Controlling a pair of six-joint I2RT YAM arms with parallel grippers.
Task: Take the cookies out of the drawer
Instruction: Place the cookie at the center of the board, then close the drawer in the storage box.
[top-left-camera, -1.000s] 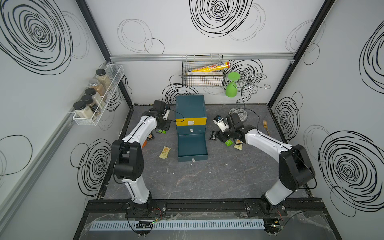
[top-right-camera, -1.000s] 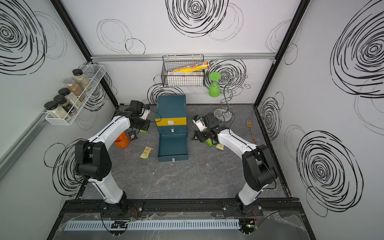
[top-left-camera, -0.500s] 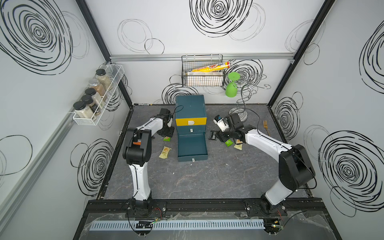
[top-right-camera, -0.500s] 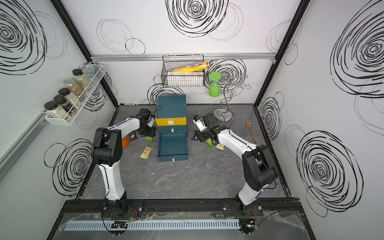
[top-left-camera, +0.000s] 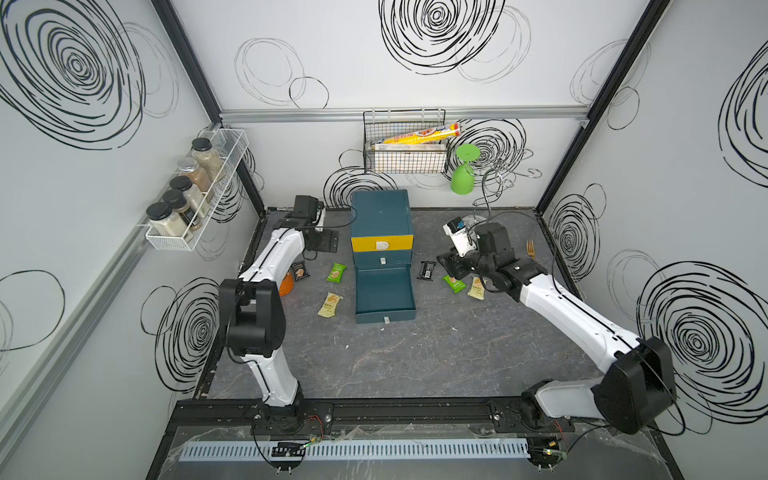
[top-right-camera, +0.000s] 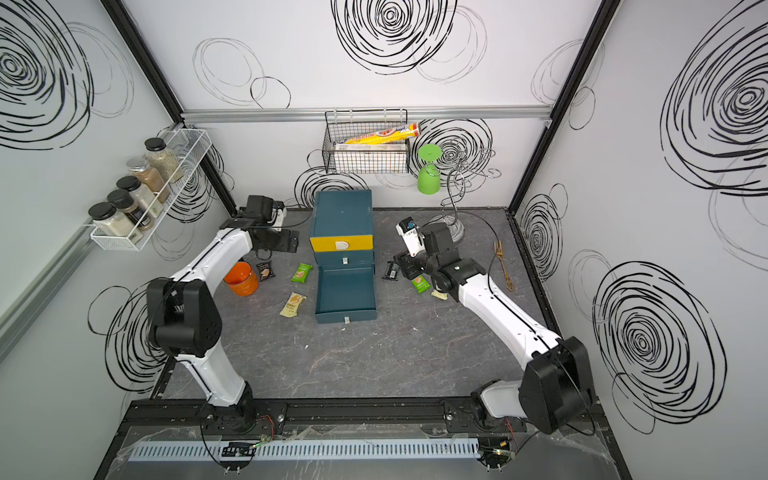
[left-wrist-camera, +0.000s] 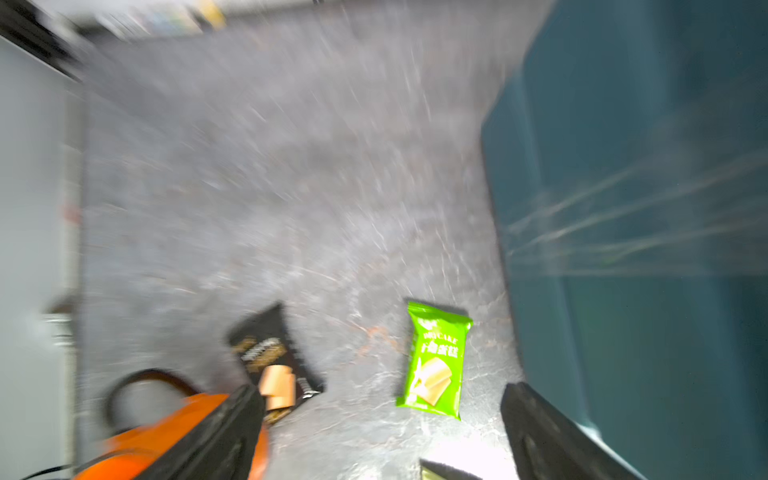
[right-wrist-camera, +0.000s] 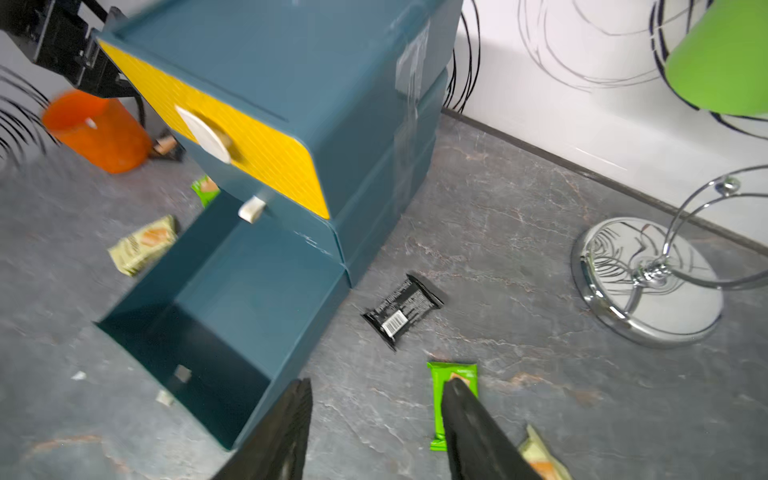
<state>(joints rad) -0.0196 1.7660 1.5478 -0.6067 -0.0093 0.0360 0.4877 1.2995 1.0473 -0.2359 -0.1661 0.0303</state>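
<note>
The left pincer stands spread wide, holding nothing. On the table just ahead, between its fingers, a green packet lies with its long axis along them. A black packet slants beside one fingertip. The right pincer is half spread and grips nothing. A second green packet lies lengthwise under one finger, and a second black packet lies crosswise ahead.

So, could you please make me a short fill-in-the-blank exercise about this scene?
1. The pulled-out bottom drawer is ____.
2. The front of the top drawer is ____.
3. The cup beside the black packet is ____.
4. The fork lies nearer the ____ arm.
Missing words: empty, yellow, orange, right.
</note>
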